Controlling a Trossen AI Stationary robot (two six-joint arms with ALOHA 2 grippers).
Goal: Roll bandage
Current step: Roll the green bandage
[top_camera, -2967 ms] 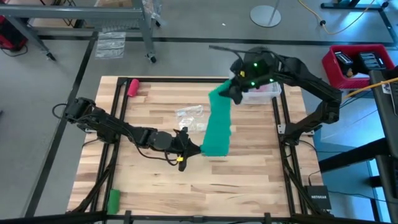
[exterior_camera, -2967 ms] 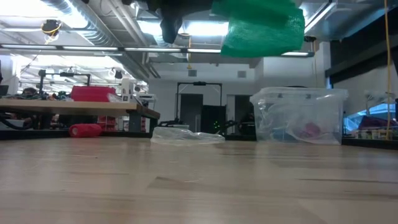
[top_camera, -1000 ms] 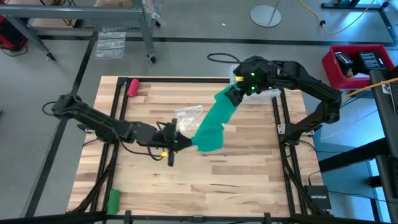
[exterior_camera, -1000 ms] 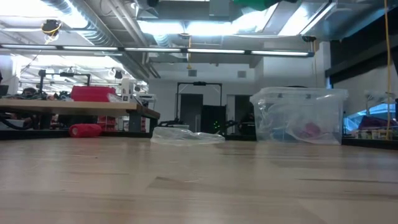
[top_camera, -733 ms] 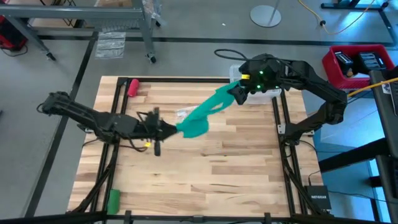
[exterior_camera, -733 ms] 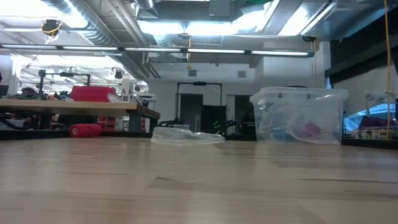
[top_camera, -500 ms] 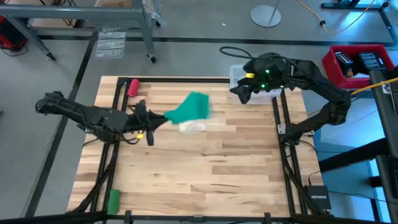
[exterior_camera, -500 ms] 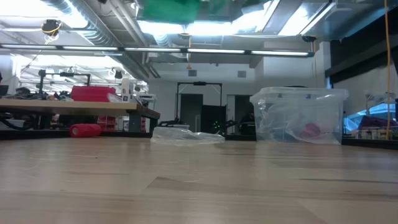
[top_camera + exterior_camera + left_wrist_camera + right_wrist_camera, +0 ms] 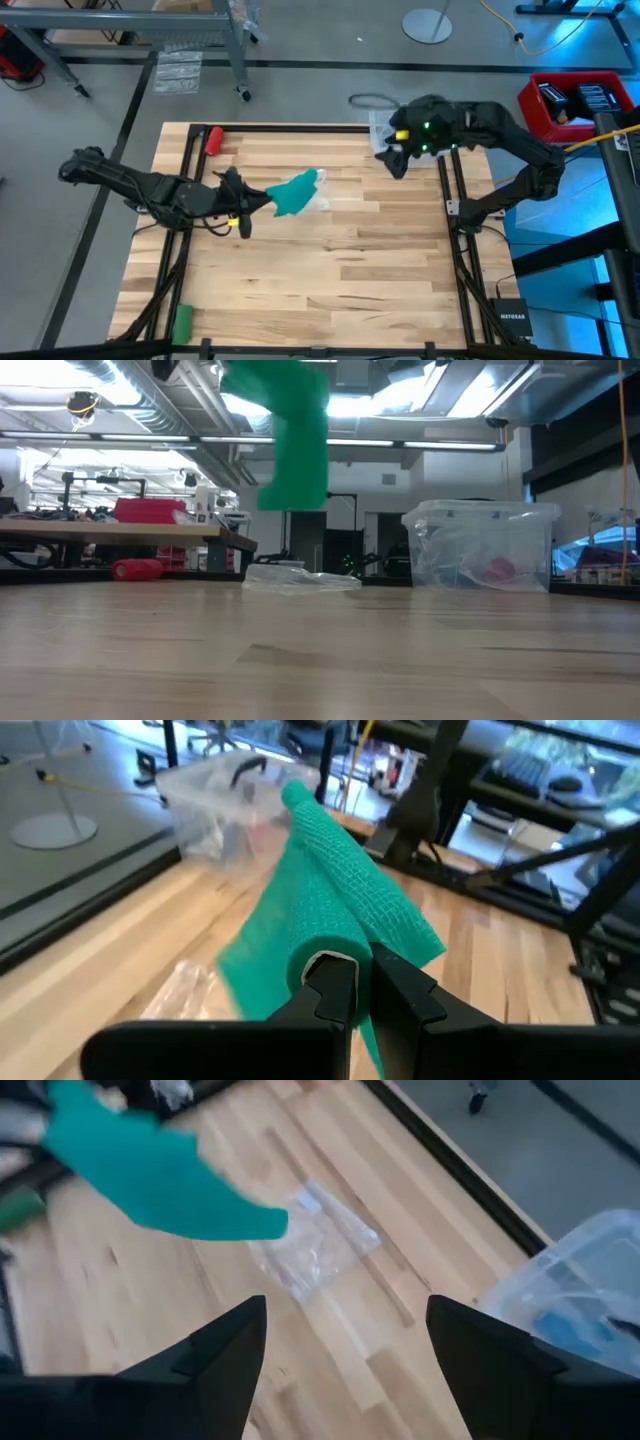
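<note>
The teal-green bandage (image 9: 293, 193) is a loose, bunched strip in the air over the table's middle left. My left gripper (image 9: 262, 201) reaches in from the left and is shut on it. In the low view the bandage (image 9: 294, 440) hangs down from the picture's top, well above the wood. My right gripper (image 9: 392, 161) hovers near the far right corner, wide open (image 9: 345, 1370) and empty; the bandage (image 9: 150, 1170) shows far off beyond it. My left gripper pinches a bunched fold of the bandage (image 9: 318, 958) between its two shut fingers (image 9: 400, 995). The fingers run almost level and point toward the table's right. The strip is lifted clear of the table and trails slack beyond the fingertips.
A crumpled clear plastic bag (image 9: 318, 201) lies on the wood under the bandage. A clear lidded bin (image 9: 480, 545) stands at the far right corner below my right arm. A pink-red roll (image 9: 212, 138) lies far left, a small green roll (image 9: 182, 320) near left.
The bandage's far end has come away from my right gripper. My left gripper has carried the strip toward the table's left edge and tipped up nearer to level. The strip, stretched between both grippers before, has swung across and now hangs slack from the left gripper alone.
</note>
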